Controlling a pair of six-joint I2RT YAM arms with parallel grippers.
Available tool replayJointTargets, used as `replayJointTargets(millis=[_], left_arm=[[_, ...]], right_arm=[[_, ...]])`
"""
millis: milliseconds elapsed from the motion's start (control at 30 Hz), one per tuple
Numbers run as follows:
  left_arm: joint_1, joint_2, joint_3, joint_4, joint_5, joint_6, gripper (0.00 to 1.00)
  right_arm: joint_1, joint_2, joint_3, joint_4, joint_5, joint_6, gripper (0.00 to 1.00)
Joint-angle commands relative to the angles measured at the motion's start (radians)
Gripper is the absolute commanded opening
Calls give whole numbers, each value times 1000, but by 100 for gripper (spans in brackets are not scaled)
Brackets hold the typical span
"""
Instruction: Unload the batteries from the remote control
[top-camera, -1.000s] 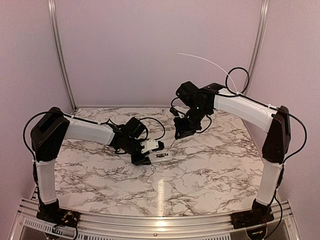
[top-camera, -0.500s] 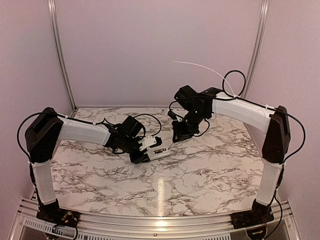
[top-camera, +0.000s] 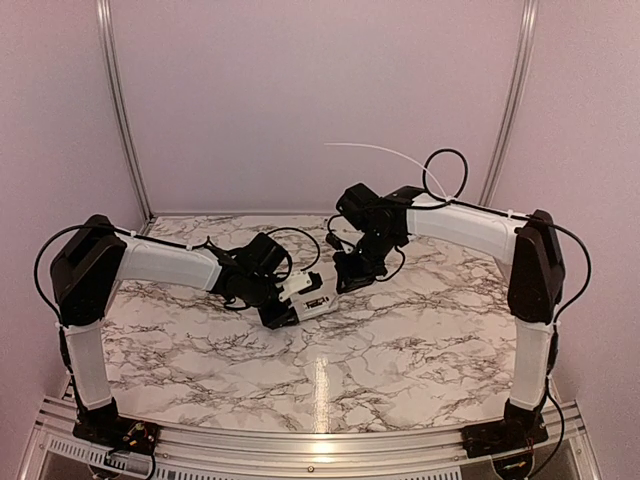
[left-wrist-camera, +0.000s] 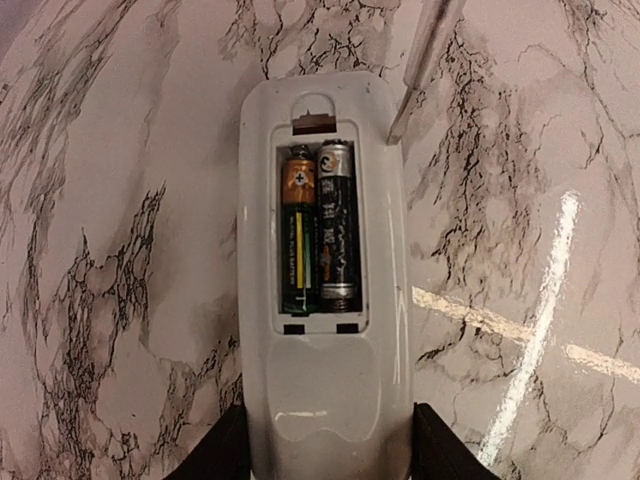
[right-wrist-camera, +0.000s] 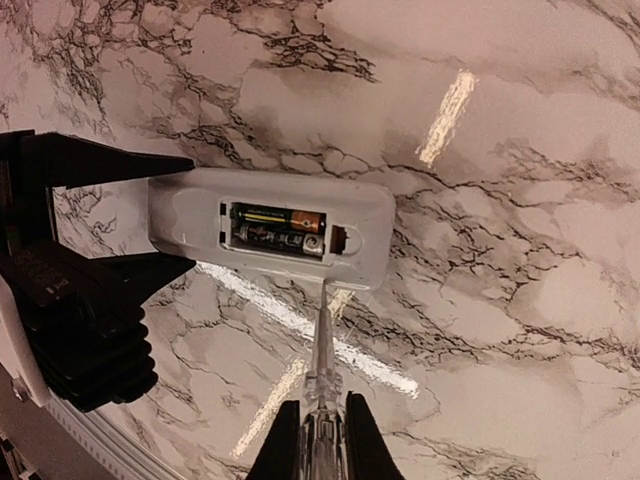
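The white remote control (left-wrist-camera: 325, 400) lies back-up with its compartment open, held by its near end between the black fingers of my left gripper (left-wrist-camera: 325, 455). Two batteries sit side by side in the recess, one orange and green (left-wrist-camera: 298, 230), one dark (left-wrist-camera: 337, 225). The remote also shows in the top view (top-camera: 318, 298) and the right wrist view (right-wrist-camera: 365, 215), batteries (right-wrist-camera: 278, 227) in place. My right gripper (right-wrist-camera: 315, 440) is shut on a slim clear pointed tool (right-wrist-camera: 322, 345). The tool's tip touches or nearly touches the remote's long edge near the compartment's end.
The marble tabletop (top-camera: 420, 340) spreads all round. The left gripper's black body (right-wrist-camera: 70, 290) fills the left side of the right wrist view. In the top view my right gripper (top-camera: 350, 272) hangs just behind and right of the remote. The tool also shows in the left wrist view (left-wrist-camera: 420, 65).
My right arm has swung left and brought the tool's tip to the remote. My left gripper shifted the remote slightly up and left early on, then stayed still.
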Motion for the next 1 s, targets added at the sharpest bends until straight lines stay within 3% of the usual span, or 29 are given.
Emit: replayJointTargets(millis=[0,967], left_arm=[[-9,5,38,-43,-40,-41,28],[-32,-11,-8,-8,-185,-47,19]], right_arm=[[14,35,63,10,7,3,0],[19,99,142,50,8,39,0]])
